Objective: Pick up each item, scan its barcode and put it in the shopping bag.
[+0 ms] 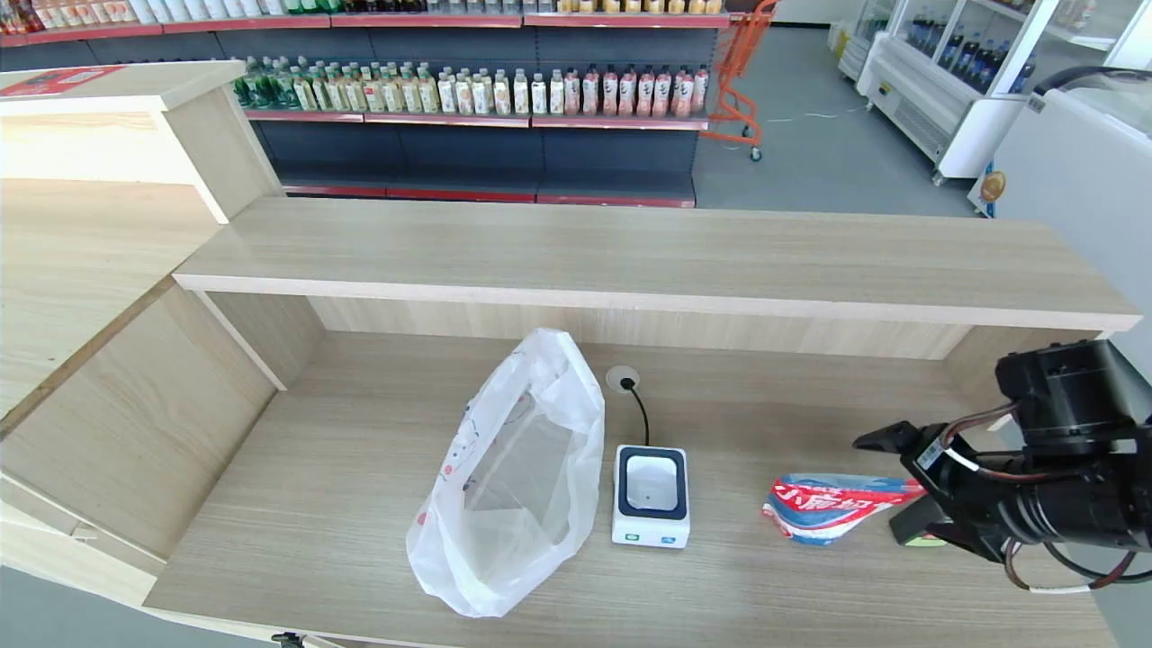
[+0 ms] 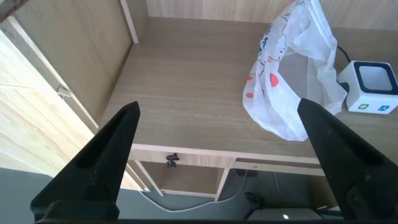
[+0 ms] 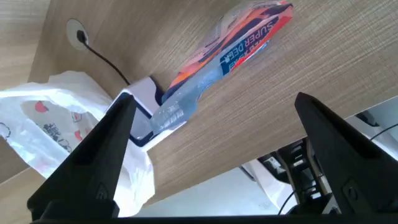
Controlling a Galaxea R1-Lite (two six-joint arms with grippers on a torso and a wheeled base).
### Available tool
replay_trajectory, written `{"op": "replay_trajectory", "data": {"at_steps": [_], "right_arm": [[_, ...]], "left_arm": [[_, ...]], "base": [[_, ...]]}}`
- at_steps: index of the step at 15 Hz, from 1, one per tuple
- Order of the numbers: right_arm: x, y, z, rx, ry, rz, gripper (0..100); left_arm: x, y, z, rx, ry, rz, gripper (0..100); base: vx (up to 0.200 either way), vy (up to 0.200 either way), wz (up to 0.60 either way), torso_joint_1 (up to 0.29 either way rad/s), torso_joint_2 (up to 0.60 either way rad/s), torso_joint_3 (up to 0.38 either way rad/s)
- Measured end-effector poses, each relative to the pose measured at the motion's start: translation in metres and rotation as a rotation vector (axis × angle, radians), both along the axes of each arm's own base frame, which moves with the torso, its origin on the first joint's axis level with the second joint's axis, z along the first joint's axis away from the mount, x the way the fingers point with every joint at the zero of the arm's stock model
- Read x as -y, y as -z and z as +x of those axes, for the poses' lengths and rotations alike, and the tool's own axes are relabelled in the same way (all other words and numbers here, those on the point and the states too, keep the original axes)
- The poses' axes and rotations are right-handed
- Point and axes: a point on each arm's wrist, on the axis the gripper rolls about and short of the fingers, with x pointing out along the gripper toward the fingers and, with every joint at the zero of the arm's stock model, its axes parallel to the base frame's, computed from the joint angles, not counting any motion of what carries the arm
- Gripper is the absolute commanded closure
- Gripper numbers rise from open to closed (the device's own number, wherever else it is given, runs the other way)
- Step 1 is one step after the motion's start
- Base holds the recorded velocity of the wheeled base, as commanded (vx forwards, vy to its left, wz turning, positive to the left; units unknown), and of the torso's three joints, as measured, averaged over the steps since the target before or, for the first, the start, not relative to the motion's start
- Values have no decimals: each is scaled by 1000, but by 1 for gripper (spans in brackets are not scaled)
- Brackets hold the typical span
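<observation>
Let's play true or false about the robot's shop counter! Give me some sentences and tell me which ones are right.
1. The scanner stands between the shopping bag and the snack packet. True.
2. The snack packet is already in the shopping bag. False: it is outside the bag, on the far side of the scanner, by the right claw.
3. The right claw is open. True.
4. The left claw is squeezing the shopping bag. False: it is open, holds nothing and is apart from the bag.
5. A black cable runs from the scanner to a hole in the counter. True.
</observation>
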Motion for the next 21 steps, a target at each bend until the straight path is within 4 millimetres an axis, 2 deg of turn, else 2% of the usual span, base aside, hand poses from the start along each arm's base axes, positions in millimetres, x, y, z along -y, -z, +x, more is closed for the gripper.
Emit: {"op": "replay_trajectory", "data": {"at_steps": [7,10,14,15,17,21], "right_arm": [[-11,42,54,-102,24,-48,0],[-19,54,75,-76,19,-56,0],[-32,70,88,-73,-10,-64,0],[-34,71,91,-64,-4,-73,100],[-36,77,93,-73,-2,-90,100],[-37,96,96,-107,-88,-231,100]], "left_arm": [[0,0,0,0,0,0,0],[0,0,0,0,0,0,0],[0,0,0,0,0,0,0],[0,0,0,0,0,0,0],[0,0,0,0,0,0,0],[0,0,0,0,0,0,0]], "base": [[0,0,0,0,0,0],[0,0,0,0,0,0],[0,0,0,0,0,0],[0,0,0,0,0,0],[0,0,0,0,0,0],[0,0,0,0,0,0]]}}
